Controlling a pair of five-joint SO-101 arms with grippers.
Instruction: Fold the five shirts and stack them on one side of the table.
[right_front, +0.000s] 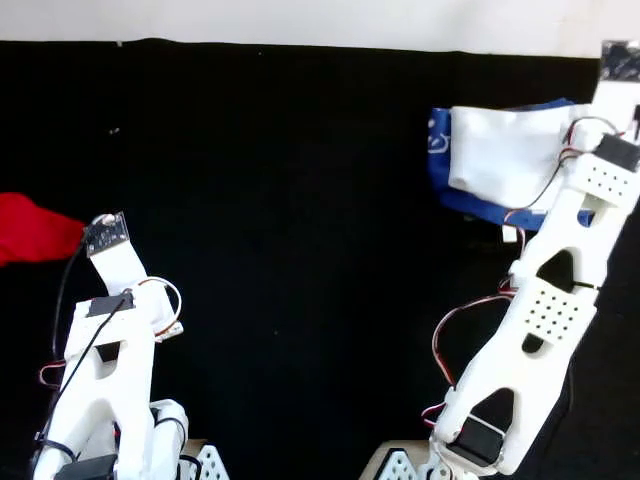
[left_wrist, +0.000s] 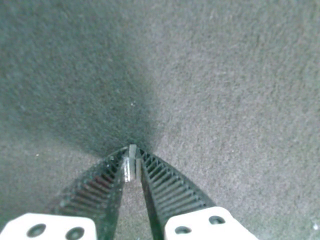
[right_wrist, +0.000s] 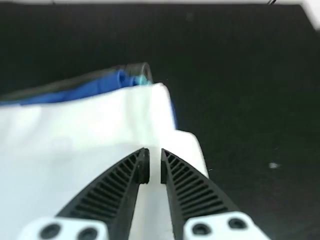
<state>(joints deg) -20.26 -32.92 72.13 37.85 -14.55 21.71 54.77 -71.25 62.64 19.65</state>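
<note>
My right hand (right_wrist: 154, 167), fingers barely apart, hovers over the white shirt (right_wrist: 70, 145) stacked on the blue shirt (right_wrist: 85, 89) at the desk's (right_front: 300, 200) right side. My left hand (left_wrist: 132, 162), closed and empty, sits near the red shirt (right_front: 30, 230). A fingertip catching on the cloth could unfold the stack.

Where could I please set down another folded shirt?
The table's wide middle is bare, between the red shirt at the left edge and the white shirt on the blue shirt. The far right is crowded: shirts plus right arm.
</note>
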